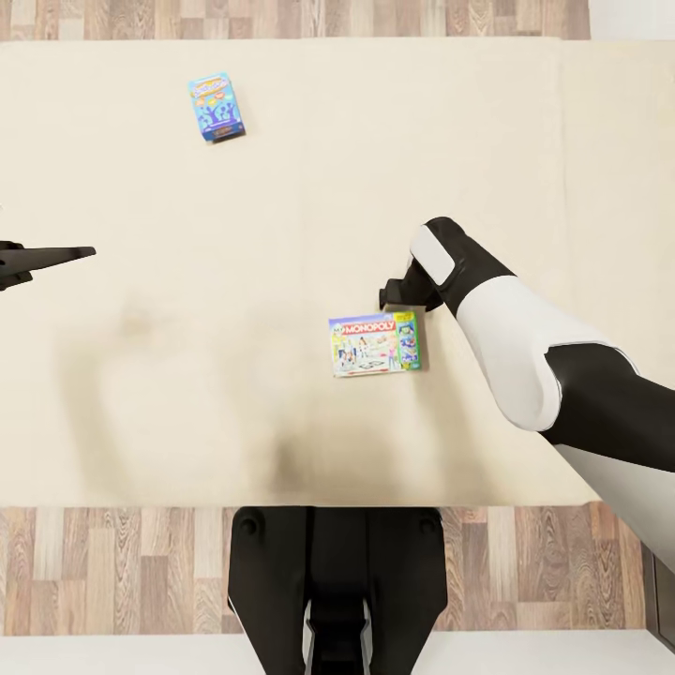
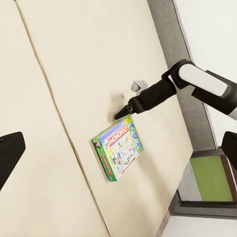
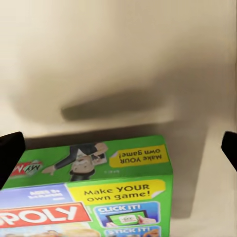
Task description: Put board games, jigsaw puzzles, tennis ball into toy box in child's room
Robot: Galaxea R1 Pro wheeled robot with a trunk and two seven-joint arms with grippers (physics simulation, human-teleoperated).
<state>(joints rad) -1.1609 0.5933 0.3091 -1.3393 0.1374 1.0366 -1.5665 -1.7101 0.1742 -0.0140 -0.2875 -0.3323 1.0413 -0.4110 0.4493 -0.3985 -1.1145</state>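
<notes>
While flat, Monopoly box (image 1: 375,344) lies crosswise (title farside).

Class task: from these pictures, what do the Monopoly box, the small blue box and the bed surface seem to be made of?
The white, green-edged Monopoly game box: probably printed cardboard with a slight sheen, given its sharp folded edges and full-colour artwork. The small teal-blue game box: likely the same, though too small to be sure. The plain cream mattress: matte, fabric-like, with a seam between its two parts.

White-shelled right arm (image 1: 511,347) with black joint segments, black end effector (image 1: 398,292), glossy black trunk (image 1: 337,586)
</notes>
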